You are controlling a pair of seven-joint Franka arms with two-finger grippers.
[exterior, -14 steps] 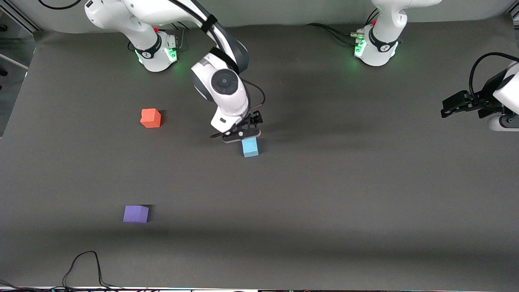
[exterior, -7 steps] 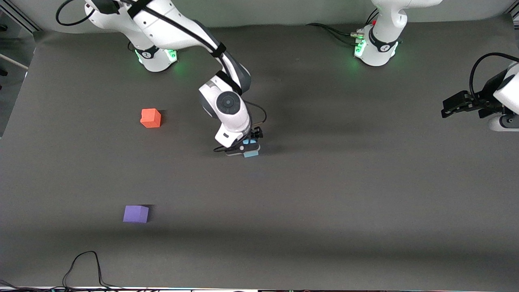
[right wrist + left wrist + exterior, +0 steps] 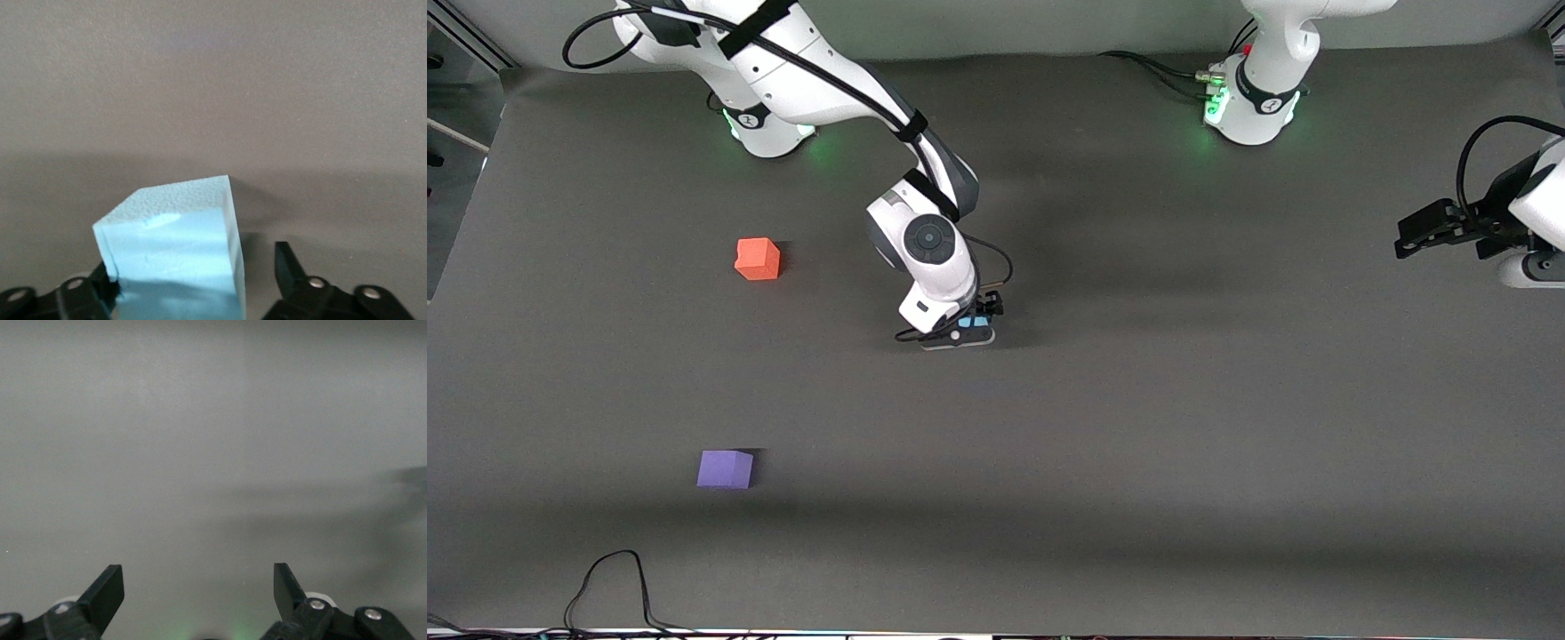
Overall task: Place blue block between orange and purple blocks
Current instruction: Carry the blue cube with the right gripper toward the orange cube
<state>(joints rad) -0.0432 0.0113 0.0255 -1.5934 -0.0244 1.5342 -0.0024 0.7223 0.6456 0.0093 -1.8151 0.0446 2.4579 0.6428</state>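
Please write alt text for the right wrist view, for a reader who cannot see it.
A light blue block sits on the gray table between the open fingers of the right gripper, with a gap to one finger.

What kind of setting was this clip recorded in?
Probably a robotics lab bench: two white table-mounted arms, a dark grey matte table cover, and foam-like cubes, the light blue cube between the right hand's fingers.

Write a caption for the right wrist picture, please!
Right gripper open around the blue block on the gray table.
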